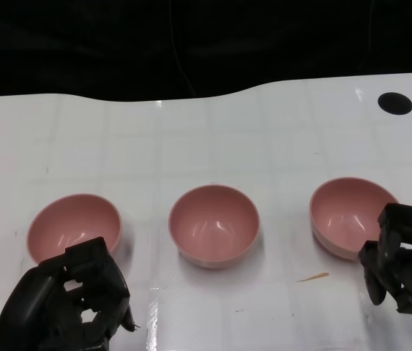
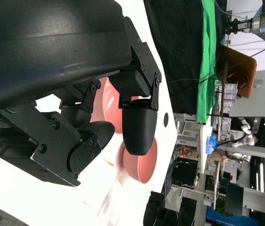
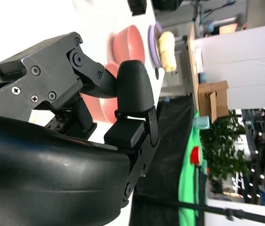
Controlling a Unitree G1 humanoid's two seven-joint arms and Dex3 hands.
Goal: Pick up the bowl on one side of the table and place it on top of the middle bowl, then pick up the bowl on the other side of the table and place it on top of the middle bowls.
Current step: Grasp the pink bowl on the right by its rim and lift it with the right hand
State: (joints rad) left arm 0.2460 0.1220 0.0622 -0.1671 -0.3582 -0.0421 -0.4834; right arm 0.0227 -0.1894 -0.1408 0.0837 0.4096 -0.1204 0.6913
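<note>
three round pink plastic bowls sit in a row across the middle of the head view on a white glossy table, all upright and well apart from one another. the left pink bowl lies at centre left, the middle pink bowl at the centre, and the right pink bowl at centre right — none is stacked on another yet.

the black left hand fills the lower left corner of the head view, just below the left bowl and overlapping its near rim in the picture; its fingers are curled inward with nothing in them. whether it touches the bowl cannot be told. the black right hand sits at the lower right edge, in front of the near right rim of the right bowl; its fingers do not grip that rim.

a small orange sliver lies on the table at lower centre right, between the middle and right bowls. a black round spot marks the table's upper right.
</note>
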